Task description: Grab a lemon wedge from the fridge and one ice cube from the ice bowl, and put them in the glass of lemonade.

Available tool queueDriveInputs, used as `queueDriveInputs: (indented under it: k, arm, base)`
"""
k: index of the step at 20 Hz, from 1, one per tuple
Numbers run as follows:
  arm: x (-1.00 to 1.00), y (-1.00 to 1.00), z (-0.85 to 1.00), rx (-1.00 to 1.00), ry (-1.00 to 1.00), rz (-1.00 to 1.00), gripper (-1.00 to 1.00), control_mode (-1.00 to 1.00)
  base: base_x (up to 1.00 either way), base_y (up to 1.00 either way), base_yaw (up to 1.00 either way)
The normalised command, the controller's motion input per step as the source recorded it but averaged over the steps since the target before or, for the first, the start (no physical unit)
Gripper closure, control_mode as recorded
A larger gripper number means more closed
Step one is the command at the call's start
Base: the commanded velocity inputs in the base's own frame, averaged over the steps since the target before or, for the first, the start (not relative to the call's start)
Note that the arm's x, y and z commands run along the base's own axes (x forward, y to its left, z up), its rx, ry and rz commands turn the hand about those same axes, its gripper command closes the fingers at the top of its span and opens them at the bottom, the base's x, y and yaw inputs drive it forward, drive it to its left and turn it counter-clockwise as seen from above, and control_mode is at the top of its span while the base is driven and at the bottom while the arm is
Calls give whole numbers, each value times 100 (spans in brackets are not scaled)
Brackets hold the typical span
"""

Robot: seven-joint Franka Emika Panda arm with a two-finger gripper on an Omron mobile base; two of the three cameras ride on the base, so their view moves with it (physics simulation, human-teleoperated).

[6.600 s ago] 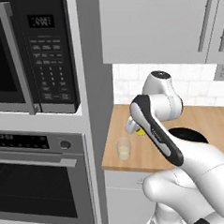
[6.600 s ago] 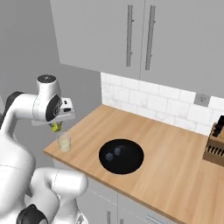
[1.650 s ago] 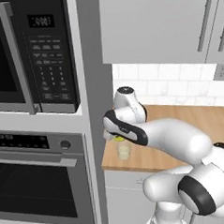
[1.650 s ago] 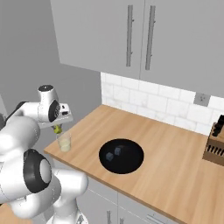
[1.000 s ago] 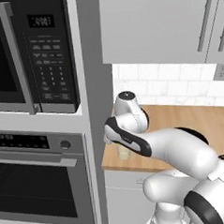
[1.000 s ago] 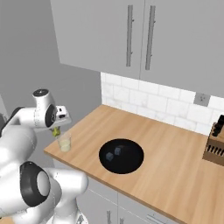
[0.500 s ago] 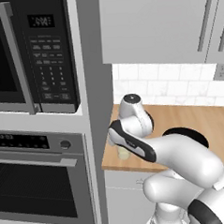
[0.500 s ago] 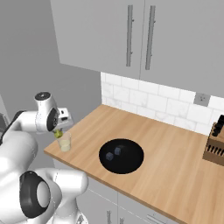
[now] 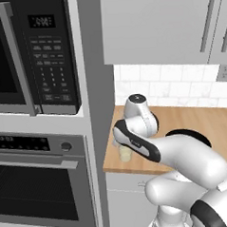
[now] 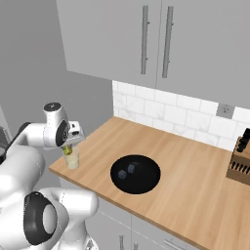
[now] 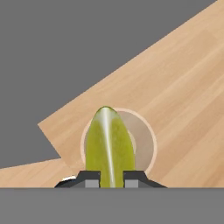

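Observation:
My gripper [image 11: 111, 177] is shut on the lemon wedge [image 11: 108, 144], a yellow-green slice that points straight down over the glass of lemonade [image 11: 146, 135]. From the right base view the gripper [image 10: 68, 145] hangs just above the small glass [image 10: 72, 160] near the counter's left corner, the wedge [image 10: 67, 151] at the rim. In the left base view the glass [image 9: 125, 154] stands behind my arm. The black ice bowl [image 10: 135, 174] holds two ice cubes [image 10: 131, 168]. The fridge is out of view.
The wooden counter [image 10: 195, 185] runs right to a knife block [image 10: 239, 163]. Its left end [image 10: 52, 168] drops off beside the glass. A wall oven [image 9: 39, 186] and microwave [image 9: 31, 54] stand left of the counter. Upper cabinets [image 10: 146, 39] hang overhead.
My arm has swung lower and brought the hand over the glass with the wedge held. The glass and bowl have not moved.

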Motion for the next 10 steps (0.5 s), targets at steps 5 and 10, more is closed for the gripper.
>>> queueDriveInputs:
  k: [5, 10]
  arm:
    - [10, 0, 5, 0, 6, 0, 100, -100]
    - [19, 0, 1, 0, 2, 0, 100, -100]
  base:
    - [0, 0, 0]
    - [0, 0, 0]
